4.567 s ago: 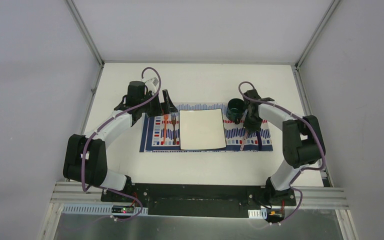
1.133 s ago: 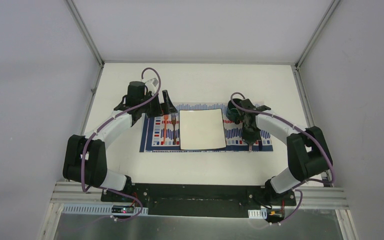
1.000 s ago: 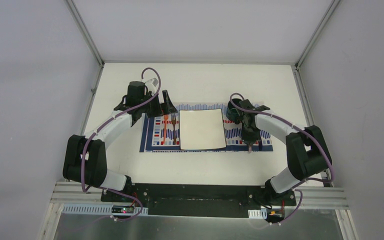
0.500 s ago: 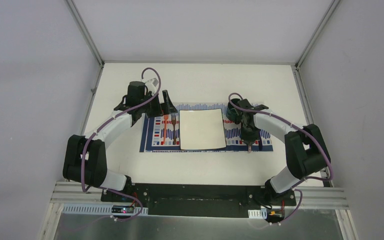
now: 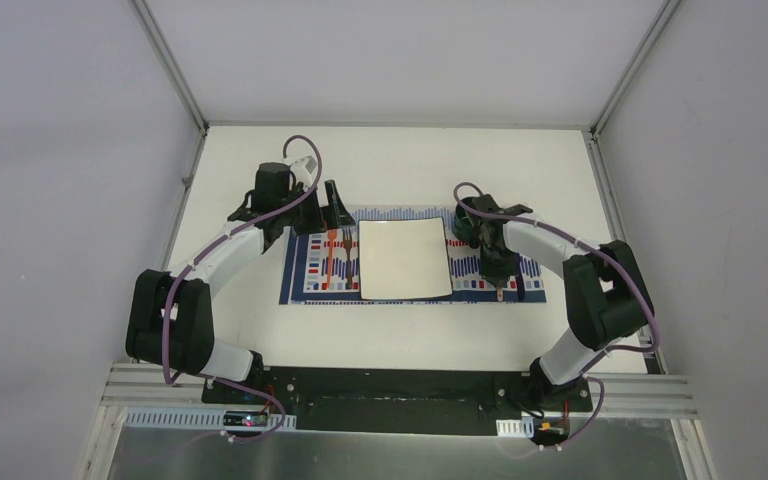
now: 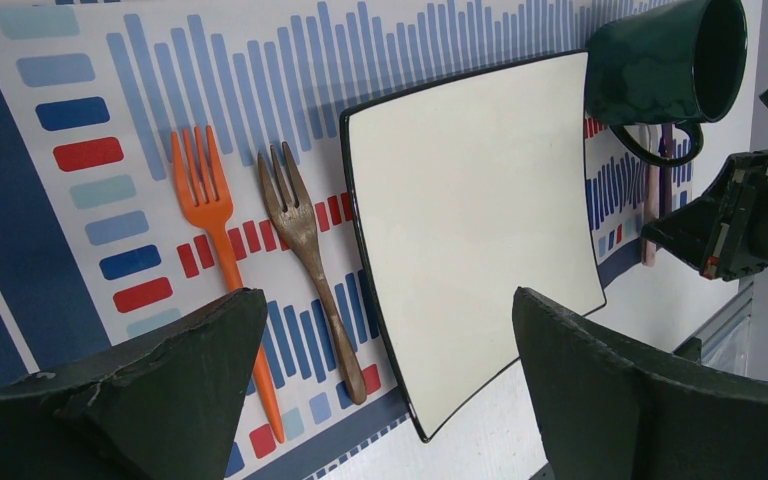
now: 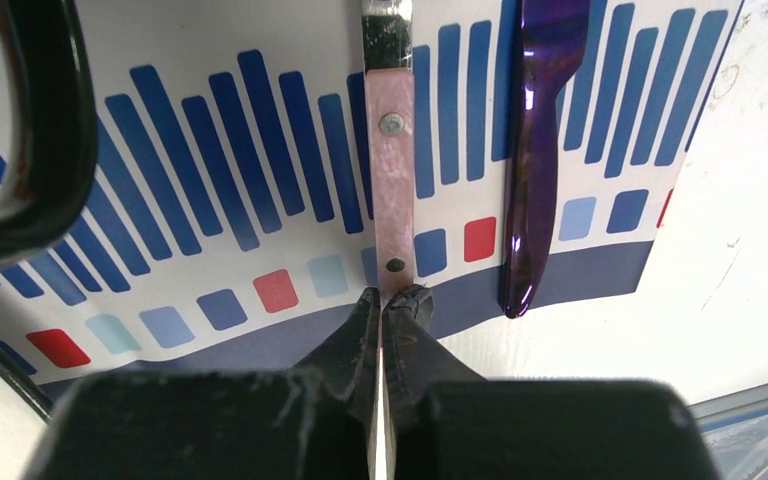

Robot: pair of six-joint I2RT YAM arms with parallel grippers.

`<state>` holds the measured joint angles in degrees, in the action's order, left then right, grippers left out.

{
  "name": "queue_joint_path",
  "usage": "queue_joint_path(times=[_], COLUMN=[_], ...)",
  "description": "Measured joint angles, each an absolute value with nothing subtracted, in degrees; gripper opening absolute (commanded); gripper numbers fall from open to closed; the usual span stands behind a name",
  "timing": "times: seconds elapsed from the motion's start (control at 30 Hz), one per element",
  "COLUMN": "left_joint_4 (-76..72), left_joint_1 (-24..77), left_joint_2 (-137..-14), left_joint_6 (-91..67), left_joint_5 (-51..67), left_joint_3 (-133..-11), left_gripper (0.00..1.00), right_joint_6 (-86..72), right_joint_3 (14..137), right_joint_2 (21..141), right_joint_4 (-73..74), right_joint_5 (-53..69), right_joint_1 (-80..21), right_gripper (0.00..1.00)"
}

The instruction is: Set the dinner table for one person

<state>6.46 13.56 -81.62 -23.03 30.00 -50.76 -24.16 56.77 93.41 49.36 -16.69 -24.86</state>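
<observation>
Right gripper: fingers pressed together, tips touching the end of the pink-handled knife. It has edged toward the table's near edge, likely straightening the knife beside the purple utensil. Left gripper: spread wide, empty. Dinner table: beneath the placemat; setting nearly complete.

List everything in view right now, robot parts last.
dinner table: 1, white, under everything
placemat: 1, blue, red and white striped, middle of the table
plate: 1, white, square with a dark rim, centre of the placemat
orange fork: 1, orange, on the placemat, left of the plate
brown fork: 1, brown, between the orange fork and the plate
mug: 1, dark green, by the plate's far right corner
knife: 1, pink handle, on the placemat, right of the plate
purple utensil: 1, purple, right of the knife; type unclear
left claw: 1, black, open, above the forks
right claw: 1, black, shut, tips at the knife handle's near end
</observation>
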Motion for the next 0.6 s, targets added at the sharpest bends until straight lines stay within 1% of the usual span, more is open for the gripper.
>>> queue_joint_path(times=[0.2, 0.23, 0.33, 0.37, 0.43, 0.5, 0.6], left_joint_4=[6.46, 6.46, 6.46, 6.46, 6.46, 6.46, 6.48], left_joint_1=[13.56, 13.56, 13.56, 13.56, 13.56, 13.56, 13.56], left_joint_2=[-81.62, -81.62, -81.6, -81.62, -81.62, -81.62, -81.62], left_joint_6=[-23.03, -23.0, -23.0, -23.0, -23.0, -23.0, -23.0], left_joint_5=[29.98, 29.98, 29.98, 29.98, 29.98, 29.98, 29.98], left_joint_3=[-50.76, -50.76, -50.76, -50.76, -50.76, -50.76, -50.76], left_gripper=[0.99, 0.99, 0.99, 0.99, 0.99, 0.99, 0.99], right_joint_6=[-23.86, -23.86, -23.77, -23.9, -23.88, -23.9, -23.88], right_joint_3=[57.56, 57.56, 57.56, 57.56, 57.56, 57.56, 57.6], right_joint_2=[94.65, 94.67, 94.7, 94.7, 94.65, 94.19, 91.74], right_joint_4=[49.34, 49.3, 49.34, 49.36, 49.39, 49.47, 50.09], right_joint_5=[-17.3, -17.37, -17.56, -17.65, -17.85, -18.04, -18.24], right_joint_1=[-24.86, -24.86, -24.86, -24.86, -24.86, -24.86, -24.86], right_gripper=[0.0, 0.02, 0.27, 0.33, 0.44, 0.48, 0.49])
